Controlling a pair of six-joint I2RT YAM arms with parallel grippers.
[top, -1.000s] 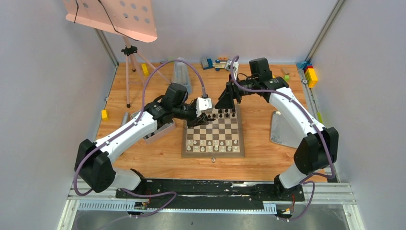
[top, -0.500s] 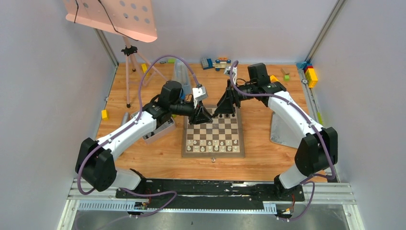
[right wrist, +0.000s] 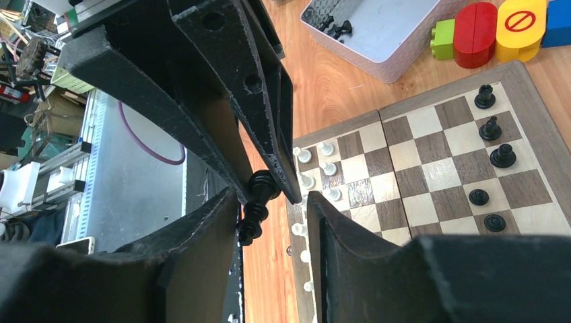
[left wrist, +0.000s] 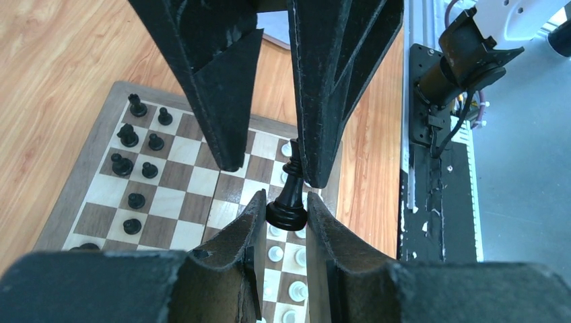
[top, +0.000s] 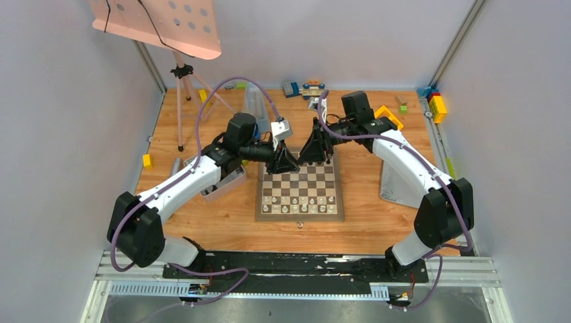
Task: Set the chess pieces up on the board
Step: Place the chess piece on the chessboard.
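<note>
Above the far edge of the board point(top: 261, 202) my two grippers meet tip to tip. My left gripper point(left wrist: 285, 196) point(top: 286, 161) is shut on the round base of a tall black chess piece point(left wrist: 287, 202). My right gripper point(right wrist: 271, 196) point(top: 311, 153) stands open around the top of that black piece point(right wrist: 259, 202), which lies against one finger with a gap to the other. Black chess pieces point(left wrist: 128, 134) point(right wrist: 490, 128) stand in the far rows of the board point(left wrist: 87, 161) point(right wrist: 539, 114). White chess pieces point(left wrist: 276, 254) point(right wrist: 328, 168) stand in the near rows.
A grey tray point(right wrist: 377, 33) point(top: 222, 185) holding a few black pieces sits left of the board under the left arm. Toy blocks point(right wrist: 485, 27) point(top: 299, 87) lie at the back. A grey plate point(top: 397, 182) lies right of the board, and a tripod point(top: 180, 101) stands back left.
My left gripper turned and rose to the board's far edge with the black piece. My right gripper moved left onto the piece's top and its jaws narrowed.
</note>
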